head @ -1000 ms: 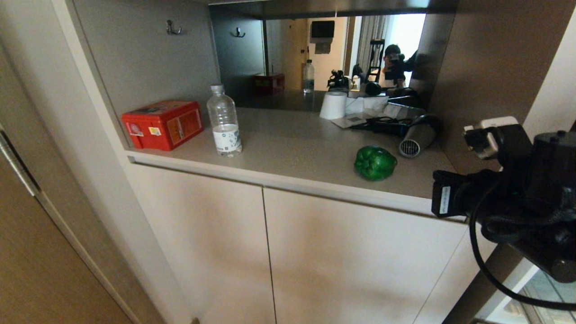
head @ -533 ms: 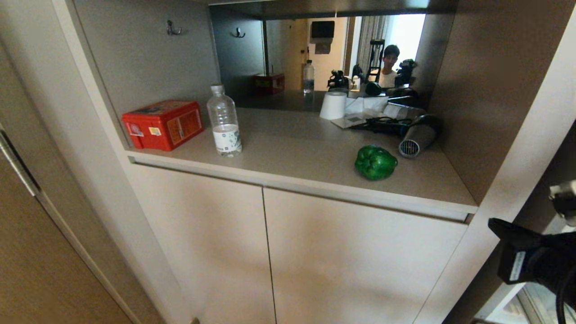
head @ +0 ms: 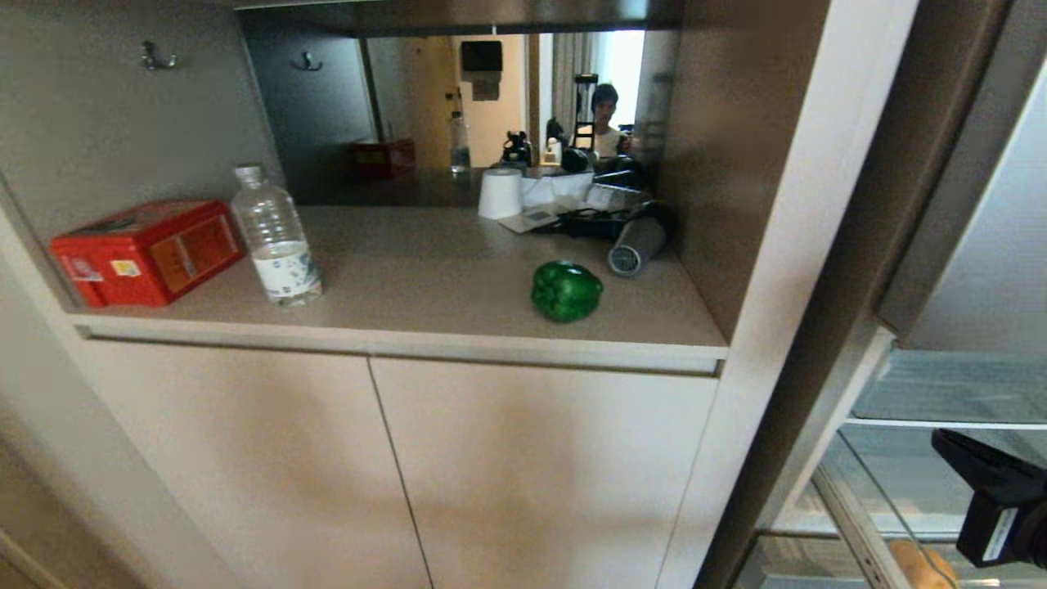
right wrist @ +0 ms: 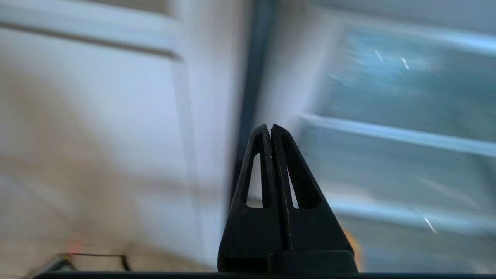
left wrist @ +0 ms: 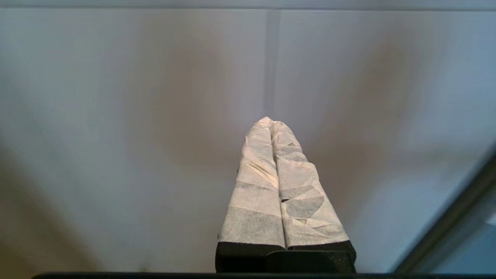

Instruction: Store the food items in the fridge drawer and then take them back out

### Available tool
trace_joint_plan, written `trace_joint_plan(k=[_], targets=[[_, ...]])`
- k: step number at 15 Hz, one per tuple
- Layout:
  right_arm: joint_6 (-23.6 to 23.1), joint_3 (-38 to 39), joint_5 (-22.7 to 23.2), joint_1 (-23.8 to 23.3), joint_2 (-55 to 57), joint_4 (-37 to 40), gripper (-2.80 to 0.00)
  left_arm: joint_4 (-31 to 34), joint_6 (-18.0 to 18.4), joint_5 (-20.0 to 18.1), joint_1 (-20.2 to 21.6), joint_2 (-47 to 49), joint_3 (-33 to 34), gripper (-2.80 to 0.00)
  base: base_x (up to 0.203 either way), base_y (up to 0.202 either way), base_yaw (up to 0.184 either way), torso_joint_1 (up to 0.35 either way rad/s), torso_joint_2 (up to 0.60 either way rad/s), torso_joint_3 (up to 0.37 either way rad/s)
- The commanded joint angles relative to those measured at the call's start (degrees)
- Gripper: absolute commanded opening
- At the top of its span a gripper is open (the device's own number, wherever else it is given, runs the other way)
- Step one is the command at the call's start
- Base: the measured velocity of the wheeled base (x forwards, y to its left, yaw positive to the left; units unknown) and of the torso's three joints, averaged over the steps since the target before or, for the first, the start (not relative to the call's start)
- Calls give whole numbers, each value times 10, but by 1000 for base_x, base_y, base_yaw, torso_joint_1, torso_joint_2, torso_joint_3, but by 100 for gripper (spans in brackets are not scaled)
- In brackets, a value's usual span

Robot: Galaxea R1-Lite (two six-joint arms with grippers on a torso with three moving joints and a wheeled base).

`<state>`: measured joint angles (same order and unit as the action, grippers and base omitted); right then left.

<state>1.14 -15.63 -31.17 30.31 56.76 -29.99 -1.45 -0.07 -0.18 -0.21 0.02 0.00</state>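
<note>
- Bell pepper (head: pixel 566 290) sitting alone on the beige surface (head: pixel 425 270), toward 3 o'clock of it, apart from everything else and just at 7 o'clock of a hair dryer (head: pixel 636 245).
- Potato (head: pixel 920 564) partly visible at 5 o'clock of the head view, low in the open fridge behind clear plastic; probably lying in the fridge drawer (head: pixel 859 523), though too little shows to be sure.
- Right end effector (right wrist: pixel 271 130) closed, tips pressed together, holding nothing; aimed near the fridge's left frame with glass shelves (head: pixel 941 393) behind it.
- Left end effector (left wrist: pixel 271 122) likewise closed and empty, parked facing the beige cabinet doors (head: pixel 393 466).
- Judged step: approach to the fridge for the potato, or for the drawer front.
- To do well: open wide before entering, come in low and level under the shelf edge, keep clear of the frame, center on the potato's roundest part, close gently to stop it rolling.
- Other containers: red box (head: pixel 147 252) at 9 o'clock of the surface, closed, contents unseen; clear water bottle (head: pixel 276 249) beside it, upright, capped, seemingly nearly empty.
- White roll (head: pixel 501 193) and dark cables at 12 o'clock, well clear of the pepper.
</note>
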Motion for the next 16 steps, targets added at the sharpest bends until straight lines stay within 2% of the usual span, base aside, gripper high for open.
trace_joint_plan(k=[1, 4, 6, 7, 9, 12, 14, 16], targets=[[0, 5, -2, 0, -32, 12, -280, 0, 0, 0, 0, -1, 6, -280, 2, 6, -173, 5, 4, 4], [-1, 7, -1, 1, -78, 72, -280, 0, 0, 0, 0, -1, 6, -280, 2, 9, -174, 4, 1, 3], [-2, 3, 3, 1, -82, 78, -280, 0, 0, 0, 0, -1, 6, -280, -3, 10, -173, -1, 4, 3], [-2, 0, 13, 1, -83, 78, -280, 0, 0, 0, 0, -1, 6, -280, -3, 8, -178, 2, -2, 2], [-5, -16, 61, 0, -72, 79, -280, 0, 0, 0, 0, -1, 6, -280, 1, 9, -153, 1, 1, 2], [-1, -61, 88, -1, 6, 108, -280, 0, 0, 0, 0, -1, 5, -280, -1, 3, -34, 0, 1, 0], [24, -103, 98, -3, 83, 139, -280, 0, 0, 0, 0, -1, 6, -280, 0, 0, 0, 0, 0, 0], [43, -151, 119, -25, 171, 170, -280, 0, 0, 0, 0, -1, 6, -280, 0, 0, 0, 0, 0, 0]])
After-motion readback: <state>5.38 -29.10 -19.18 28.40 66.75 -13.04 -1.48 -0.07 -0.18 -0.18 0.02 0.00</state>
